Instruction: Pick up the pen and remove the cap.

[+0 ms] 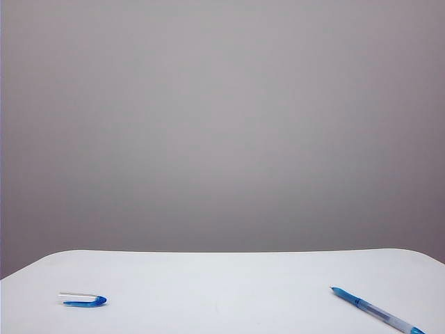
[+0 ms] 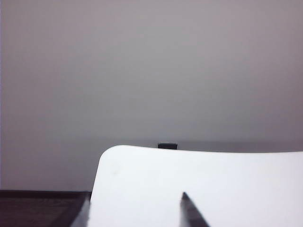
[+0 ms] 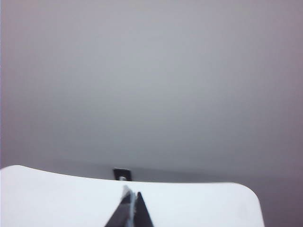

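- Pen point(image 1: 377, 311) and cap point(image 1: 83, 300) lie apart on the white surface point(image 1: 222, 278) in the exterior view, the cap already off the pen.
- Over on the left side of that view sits the cap, flat on its side near the front edge, clear body with a blue clip and a rounded blue end pointing right.
- Far across on the right, the pen lies on a diagonal, blue tip aimed up and to the left, clear barrel running down toward the lower right corner, its blue end right at the frame's edge.
- Neither arm shows in the exterior view; nothing touches pen or cap.
- Left hand point(image 2: 135, 210) appears only in its own wrist view: two dark fingertips poke up at the picture's edge with a clear gap of white surface between them, so it is released and grasping nothing.
- Right hand point(image 3: 129, 208) shows in its wrist view as two dark fingertips pressed together into one point, clenched on nothing.
- Both wrist cameras look out level across the surface toward a plain grey wall; a small dark block point(image 3: 121, 174) sits at the far edge.
- Neither wrist view shows pen or cap.
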You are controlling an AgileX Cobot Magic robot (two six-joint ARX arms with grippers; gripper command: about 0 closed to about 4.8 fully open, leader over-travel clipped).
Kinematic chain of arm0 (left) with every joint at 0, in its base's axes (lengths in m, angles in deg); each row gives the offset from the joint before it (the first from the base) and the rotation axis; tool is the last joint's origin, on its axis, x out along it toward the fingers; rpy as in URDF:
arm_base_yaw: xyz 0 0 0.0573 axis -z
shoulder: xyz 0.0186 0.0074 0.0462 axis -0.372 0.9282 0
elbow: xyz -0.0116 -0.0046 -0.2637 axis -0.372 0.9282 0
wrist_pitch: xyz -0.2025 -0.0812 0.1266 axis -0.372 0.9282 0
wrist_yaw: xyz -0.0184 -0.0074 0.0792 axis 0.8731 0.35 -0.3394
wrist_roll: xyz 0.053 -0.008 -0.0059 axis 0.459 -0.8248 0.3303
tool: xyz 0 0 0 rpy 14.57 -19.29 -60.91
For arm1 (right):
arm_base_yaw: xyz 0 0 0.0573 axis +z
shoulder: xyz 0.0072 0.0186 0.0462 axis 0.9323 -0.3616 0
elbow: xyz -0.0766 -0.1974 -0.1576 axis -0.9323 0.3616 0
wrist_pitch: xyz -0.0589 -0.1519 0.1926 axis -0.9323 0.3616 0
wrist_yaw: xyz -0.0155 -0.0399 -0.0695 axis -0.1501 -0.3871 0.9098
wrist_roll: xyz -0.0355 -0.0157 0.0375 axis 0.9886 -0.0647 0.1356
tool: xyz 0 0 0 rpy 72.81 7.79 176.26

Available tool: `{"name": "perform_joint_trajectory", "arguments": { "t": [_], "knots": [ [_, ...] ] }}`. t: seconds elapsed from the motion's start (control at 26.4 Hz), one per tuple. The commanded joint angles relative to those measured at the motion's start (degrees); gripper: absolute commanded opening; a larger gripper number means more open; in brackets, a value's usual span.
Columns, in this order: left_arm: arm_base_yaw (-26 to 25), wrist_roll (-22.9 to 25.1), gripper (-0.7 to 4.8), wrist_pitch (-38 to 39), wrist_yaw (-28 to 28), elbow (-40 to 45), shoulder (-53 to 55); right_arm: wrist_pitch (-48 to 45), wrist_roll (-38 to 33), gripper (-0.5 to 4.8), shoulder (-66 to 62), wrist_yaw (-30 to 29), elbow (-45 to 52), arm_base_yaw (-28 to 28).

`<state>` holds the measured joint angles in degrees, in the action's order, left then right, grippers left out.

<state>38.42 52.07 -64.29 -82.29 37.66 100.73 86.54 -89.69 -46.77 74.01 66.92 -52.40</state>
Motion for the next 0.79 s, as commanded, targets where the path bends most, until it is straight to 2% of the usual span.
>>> {"name": "perform_joint_trajectory", "arguments": {
  "t": [0.04, 0.08, 0.19, 0.34, 0.53, 0.64, 0.79],
  "knots": [
    [0.0, 0.3, 1.6, -5.9, 0.5, 3.4, 0.0, -7.1, -2.1, -0.01, 0.0, -0.1, 4.6, 0.0],
    [0.0, 0.3, 1.26, -6.8, 1.8, 4.6, 0.0, -7.8, -2.2, -0.01, 0.0, -0.5, 6.4, 0.0],
    [0.0, 0.3, 0.79, -7.4, 4.4, 6.1, 0.0, -7.8, -2.9, -0.01, 0.0, -1.3, 8.8, 0.0],
    [0.0, -0.4, 0.79, -7.4, 6.7, 6.7, 0.0, -8.7, -4.0, -0.01, 0.1, -5.5, 9.3, 0.0],
    [0.0, -1.6, 0.79, -6.5, 8.0, 6.7, -1.2, -10.3, -4.7, -0.01, 4.5, -4.1, 9.1, -0.1],
    [0.0, -1.4, 0.79, -2.2, 8.0, 6.7, -4.5, -5.3, -4.7, -0.01, 10.5, -3.7, 9.2, -0.9],
    [-0.4, -1.2, 0.78, 0.7, 7.9, 6.8, -7.8, -1.5, -4.7, -0.01, 9.8, -3.0, 9.5, -2.2]
  ]
}}
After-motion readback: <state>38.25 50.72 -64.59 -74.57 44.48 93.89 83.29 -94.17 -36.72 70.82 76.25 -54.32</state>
